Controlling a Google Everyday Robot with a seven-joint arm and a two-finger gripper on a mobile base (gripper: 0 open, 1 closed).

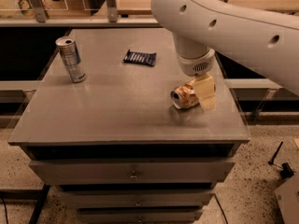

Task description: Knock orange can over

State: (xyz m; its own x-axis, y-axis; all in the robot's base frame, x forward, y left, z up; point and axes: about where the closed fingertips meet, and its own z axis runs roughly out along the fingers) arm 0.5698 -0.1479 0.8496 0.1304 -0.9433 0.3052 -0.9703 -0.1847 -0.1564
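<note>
**Orange can on its side**

The orange can (183,97) lies tipped on the desk (117,120), right of middle, its silver top facing left. The tool (203,96) hangs at its right end; whether it is apart or together I cannot tell. A silver can (70,59) stands far left, and a dark packet (139,58) lies beyond.

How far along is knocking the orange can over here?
Looks done: the orange can lies on its side on the table, silver top facing left. In hand: the hand sits against the can's right end. Left: probably only drawing the arm clear. The silver can stands upright at the far left.
</note>
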